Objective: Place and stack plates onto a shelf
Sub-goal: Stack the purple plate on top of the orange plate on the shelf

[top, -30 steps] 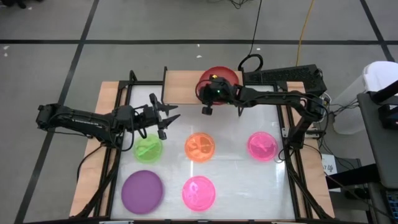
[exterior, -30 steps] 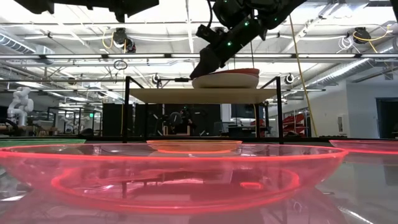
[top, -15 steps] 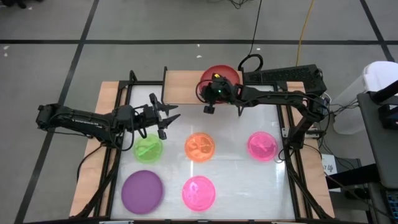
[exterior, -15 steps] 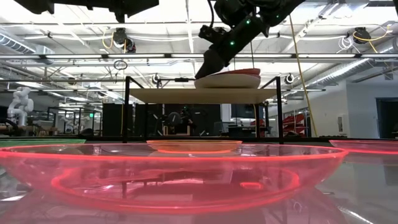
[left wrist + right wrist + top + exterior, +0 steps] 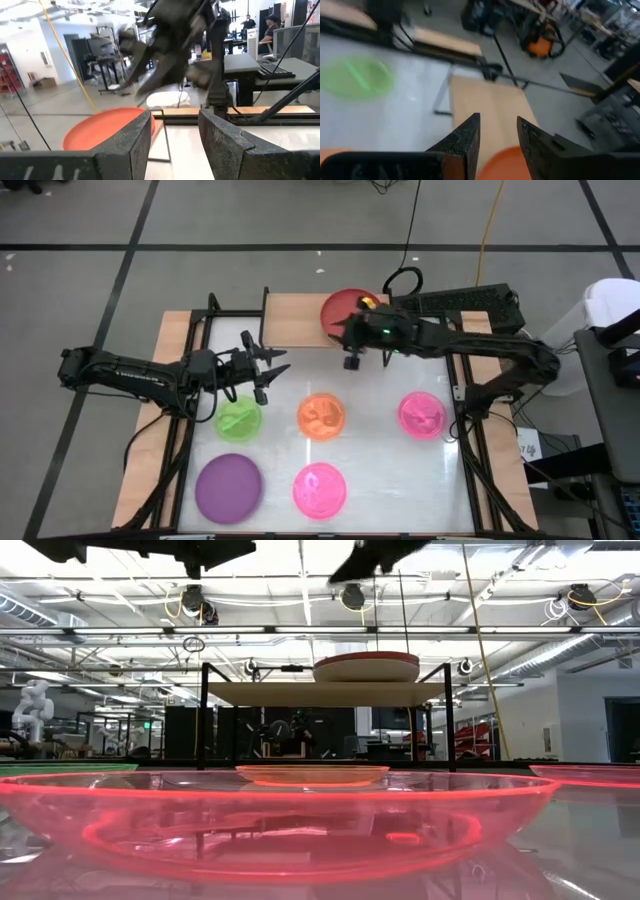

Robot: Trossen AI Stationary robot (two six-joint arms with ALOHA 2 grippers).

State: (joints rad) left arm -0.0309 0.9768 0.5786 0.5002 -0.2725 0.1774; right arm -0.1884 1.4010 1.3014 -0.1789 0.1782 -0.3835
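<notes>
Showing red plate [image 5: 366, 666] stacked on shelf [image 5: 320, 693], low view | right hand [image 5: 352, 352] empty, fingers apart

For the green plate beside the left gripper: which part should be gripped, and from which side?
Probably the rim. The green plate lies flat on the white table, so only its raised edge offers a pinch. The edge nearest the left gripper is likely best: its open fingers sit just beyond that edge, and the purple plate lies apart on the far side.
</notes>
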